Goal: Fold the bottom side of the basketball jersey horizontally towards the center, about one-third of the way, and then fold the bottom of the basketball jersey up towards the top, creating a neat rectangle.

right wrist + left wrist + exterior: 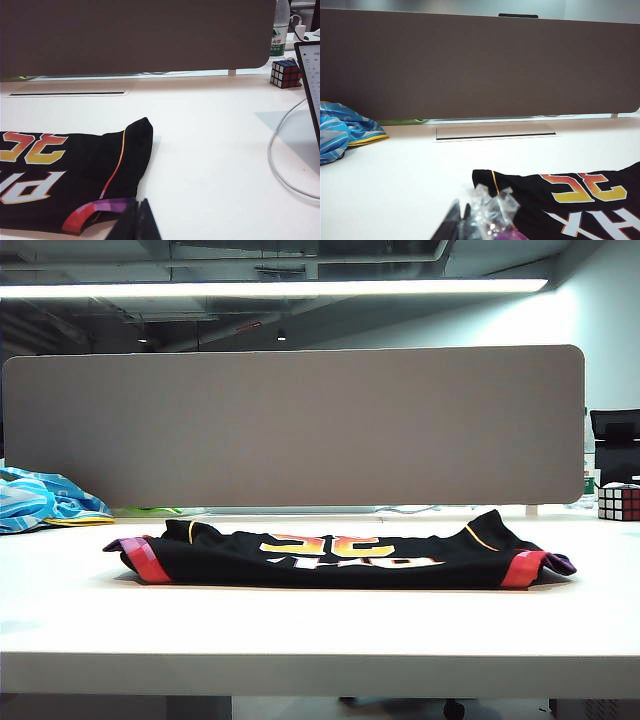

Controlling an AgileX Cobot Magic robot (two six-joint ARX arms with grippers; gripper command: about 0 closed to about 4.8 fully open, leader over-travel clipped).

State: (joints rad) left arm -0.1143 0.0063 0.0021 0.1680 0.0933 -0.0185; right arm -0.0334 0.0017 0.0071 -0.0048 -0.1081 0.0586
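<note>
The basketball jersey (340,560) lies folded into a long black band across the white table (300,635). Its orange-yellow number and white lettering face up, and the red-purple hem trim shows at both ends. The exterior view shows neither gripper. In the left wrist view my left gripper (462,217) is shut just off the jersey (530,200) corner, with crinkled clear film on one finger and nothing held. My right gripper (140,206) is shut beside the purple hem at the other end of the jersey (85,160), gripping nothing.
A light blue and white cloth (40,502) is bunched at the far left. A puzzle cube (618,502) stands at the far right. A grey partition (300,425) closes off the back. To the right lie a white cable (280,170) and a screen edge (311,85).
</note>
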